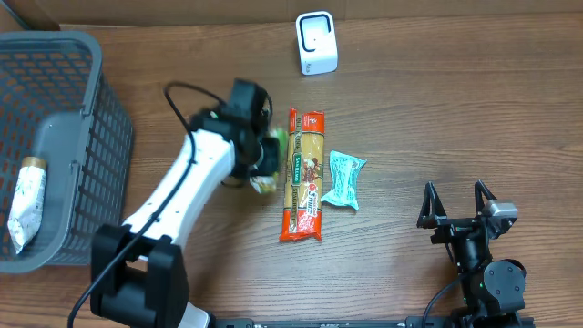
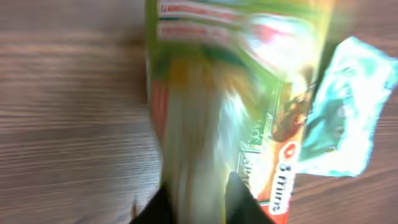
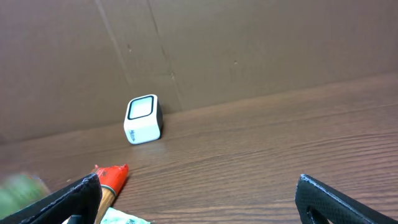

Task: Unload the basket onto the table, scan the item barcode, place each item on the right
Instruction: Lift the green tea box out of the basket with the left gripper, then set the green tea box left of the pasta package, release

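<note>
Wooden table (image 1: 437, 109) with a brown backing wall beyond it; the white scanner (image 1: 316, 43) stands at 12 o'clock and a grey basket (image 1: 91, 82) at 9 o'clock. The item under task, judged to be the green packet (image 1: 265, 183), is held in the air just left of centre, at 9 o'clock of the long pasta package (image 1: 305, 178). A teal sachet (image 1: 344, 179) lies at that package's 3 o'clock. The left gripper (image 1: 262, 159) holds the green packet above the table, which shows between its fingers in the wrist view. That view is blurred, but the jaws clamp the packet. The right gripper (image 1: 455, 202) waits at 4 o'clock, jaws spread wide and empty. Assessment: the packet looks light, soft and crinkly, with a glossy film likely to slip and buckle. A hold across its narrow middle or on a sealed edge seems best, leaving the barcode face uncovered. The barcode's position is not discernible.
</note>
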